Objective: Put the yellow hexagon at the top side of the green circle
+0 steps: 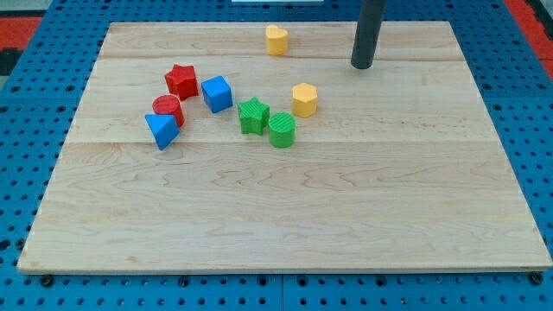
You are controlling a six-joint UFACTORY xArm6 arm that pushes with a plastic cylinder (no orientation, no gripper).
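Note:
The yellow hexagon (304, 99) stands on the wooden board just up and right of the green circle (282, 130), a small gap between them. My tip (362, 65) is the lower end of a dark rod near the view's top, up and to the right of the yellow hexagon and well apart from it. It touches no block.
A green star (253, 115) touches the green circle's left side. A blue cube (217, 93), a red star (181, 80), a red cylinder (168, 109) and a blue triangle (161, 130) cluster at the left. Another yellow block (276, 40) sits near the board's top edge (216, 24).

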